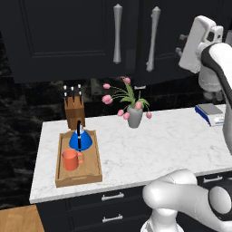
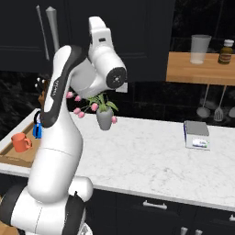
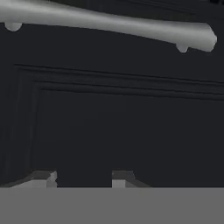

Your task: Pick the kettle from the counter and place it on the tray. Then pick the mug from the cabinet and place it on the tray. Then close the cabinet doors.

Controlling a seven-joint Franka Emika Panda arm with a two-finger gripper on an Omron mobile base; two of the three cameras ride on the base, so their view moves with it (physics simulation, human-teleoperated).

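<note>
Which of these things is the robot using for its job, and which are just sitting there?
For the job: kettle, mug, tray, cabinet doors, counter.

Just sitting there: flower vase, knife block, scale, glass, bottle.

The white marble counter [image 1: 149, 145] carries a wooden tray [image 1: 92, 171] near its left end, with a knife block [image 1: 74, 111] just behind it. A grey flower vase [image 1: 134, 116] stands mid-counter, and a small scale [image 2: 196, 135] lies toward the right.

Knife block [image 1: 74, 113], vase [image 1: 134, 117], scale [image 2: 196, 134], cup [image 2: 200, 48].
</note>
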